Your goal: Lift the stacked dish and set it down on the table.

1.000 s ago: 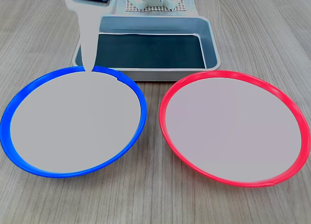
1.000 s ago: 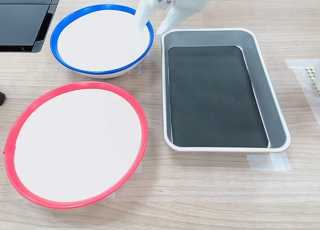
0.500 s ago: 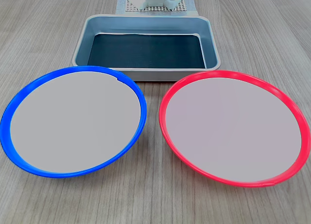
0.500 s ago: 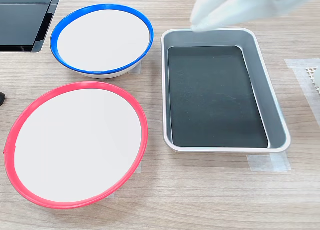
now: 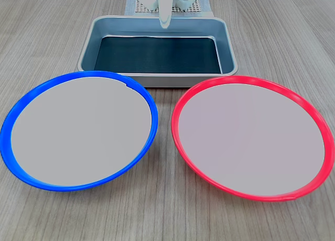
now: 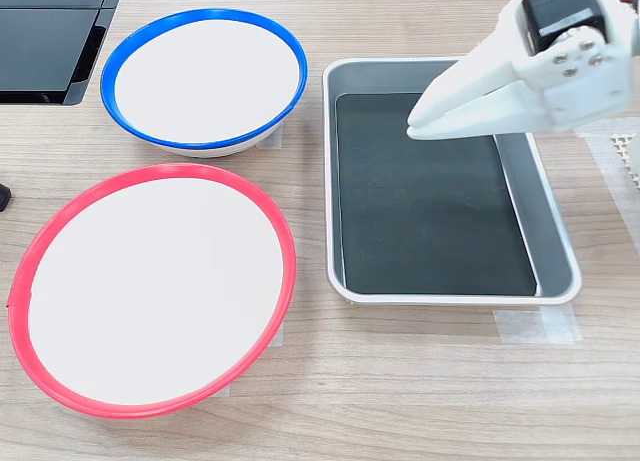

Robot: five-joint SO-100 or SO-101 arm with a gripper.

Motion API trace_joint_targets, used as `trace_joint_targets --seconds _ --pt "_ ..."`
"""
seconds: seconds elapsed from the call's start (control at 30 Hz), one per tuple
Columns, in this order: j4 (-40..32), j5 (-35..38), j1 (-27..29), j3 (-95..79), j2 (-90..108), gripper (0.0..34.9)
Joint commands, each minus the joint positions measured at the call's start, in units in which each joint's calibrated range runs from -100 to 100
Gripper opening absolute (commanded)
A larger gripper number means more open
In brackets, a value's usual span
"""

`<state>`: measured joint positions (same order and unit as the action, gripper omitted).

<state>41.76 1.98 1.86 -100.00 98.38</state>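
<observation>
First exterior view: gripper (image 5: pixel 164 22) tip above tray (image 5: pixel 229 47); blue-rimmed stacked dish (image 5: pixel 78 130) rests on table (image 5: pixel 42 37) beside red-rimmed plate (image 5: pixel 253 138). Second exterior view: gripper (image 6: pixel 418 124) fingers pressed together, empty, over the tray (image 6: pixel 560 251); dish (image 6: pixel 205 78) well apart.

Blue-rimmed stacked dish (image 5: pixel 78 131) lies flat on wood-grain table (image 5: pixel 167 215)

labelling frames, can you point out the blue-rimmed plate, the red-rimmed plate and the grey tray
blue-rimmed plate (image 5: pixel 78 128): first exterior view, flat pale centre.
red-rimmed plate (image 5: pixel 251 136): first exterior view, flat pale centre.
grey tray (image 6: pixel 520 176): second exterior view, inner side wall.
</observation>
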Motion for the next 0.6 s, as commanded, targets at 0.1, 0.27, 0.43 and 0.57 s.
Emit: trace_joint_targets --seconds 0.1,0.27,0.43,0.57 --pt "5.5 -0.2 0.4 0.0 0.7 0.0" --pt "5.6 -0.4 0.6 0.0 0.7 0.0" --pt "5.7 0.0 0.2 0.0 0.7 0.2" --pt "5.7 0.0 0.2 0.0 0.7 0.3"
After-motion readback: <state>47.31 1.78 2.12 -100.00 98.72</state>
